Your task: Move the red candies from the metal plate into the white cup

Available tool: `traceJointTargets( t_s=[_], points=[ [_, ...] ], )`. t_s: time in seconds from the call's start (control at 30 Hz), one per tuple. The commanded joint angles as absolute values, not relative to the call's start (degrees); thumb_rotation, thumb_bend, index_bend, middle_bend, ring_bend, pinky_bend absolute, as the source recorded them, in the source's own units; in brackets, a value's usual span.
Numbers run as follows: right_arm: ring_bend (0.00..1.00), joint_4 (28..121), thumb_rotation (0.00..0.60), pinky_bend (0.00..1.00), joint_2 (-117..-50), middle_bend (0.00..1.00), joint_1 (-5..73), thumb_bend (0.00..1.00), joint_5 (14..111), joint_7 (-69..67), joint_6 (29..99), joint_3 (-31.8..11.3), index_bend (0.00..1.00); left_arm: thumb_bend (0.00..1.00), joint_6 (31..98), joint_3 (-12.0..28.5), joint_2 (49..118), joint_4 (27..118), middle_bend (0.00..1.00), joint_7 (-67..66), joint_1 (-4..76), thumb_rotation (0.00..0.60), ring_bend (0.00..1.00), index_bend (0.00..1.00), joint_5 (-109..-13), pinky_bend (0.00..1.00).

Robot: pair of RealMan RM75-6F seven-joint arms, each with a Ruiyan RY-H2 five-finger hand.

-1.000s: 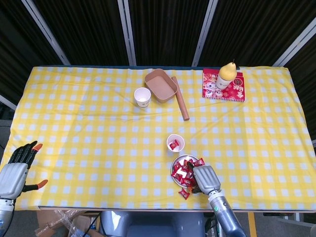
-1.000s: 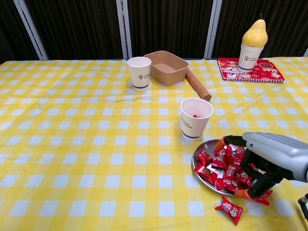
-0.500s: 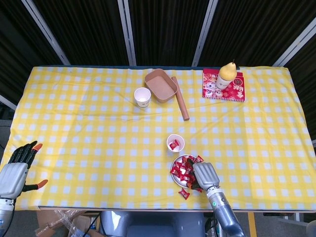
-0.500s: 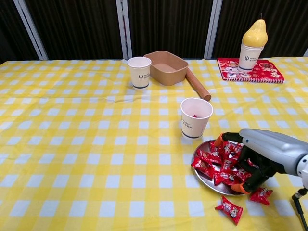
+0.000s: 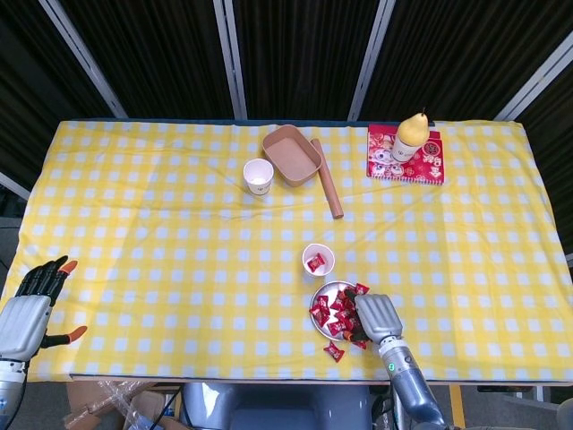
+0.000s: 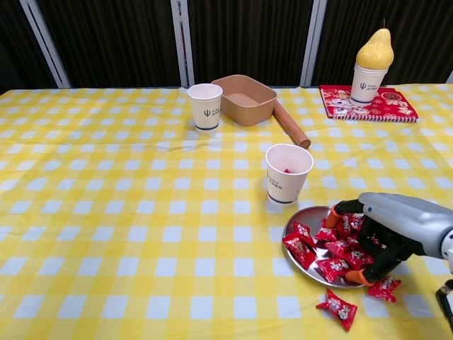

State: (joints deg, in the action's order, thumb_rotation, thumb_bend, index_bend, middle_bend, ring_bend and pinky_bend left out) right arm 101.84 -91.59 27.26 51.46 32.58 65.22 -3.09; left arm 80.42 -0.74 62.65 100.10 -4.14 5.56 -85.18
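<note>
The red candies [image 6: 327, 248] lay heaped on the metal plate [image 6: 300, 218] at lower right, just below the white cup [image 6: 288, 173]. They looked light, crinkly and slippery, best pinched across the wrapper. The right hand [image 6: 386, 225] curled over them; any hold was unclear. The left hand [image 5: 25, 308] hung spread and empty at lower left.

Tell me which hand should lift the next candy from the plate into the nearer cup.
Right. The right hand already rests over the red candies on the metal plate, just beside the white cup. The left hand hangs open over the table's near left corner.
</note>
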Motion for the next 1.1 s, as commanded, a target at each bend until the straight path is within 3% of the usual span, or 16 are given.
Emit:
traceJointTargets(
  t_s=[0.03, 0.2, 0.63, 1.1],
  points=[
    [0.99, 101.8, 0.6, 0.98, -91.6, 0.87, 27.3, 0.35, 51.3, 32.4, 65.1, -3.0, 0.46, 0.0, 80.4, -0.7, 62.6, 100.1, 0.0, -4.1, 5.5, 0.6, 0.0, 0.0, -85.2, 0.0],
    [0.99, 101.8, 0.6, 0.98, -91.6, 0.87, 27.5, 0.43, 50.9, 32.0, 64.4, -2.9, 0.53, 0.0, 80.5, -0.8, 62.7, 100.1, 0.0, -4.1, 5.5, 0.6, 0.0, 0.0, -85.3, 0.0],
    [1.0, 101.6, 0.6, 0.98, -92.2, 0.89, 27.7, 0.55, 52.4, 28.3, 64.0, -4.1, 0.61, 0.0, 80.6, -0.8, 62.6, 100.0, 0.0, -3.9, 5.5, 0.6, 0.0, 0.0, -85.5, 0.0],
    [1.0, 104.6, 0.6, 0.98, -91.0, 0.89, 27.8, 0.59, 55.5, 27.0, 66.2, -5.5, 0.63, 0.0, 80.7, -0.8, 62.6, 100.0, 0.0, -3.7, 5.5, 0.6, 0.0, 0.0, -85.7, 0.0]
  ],
)
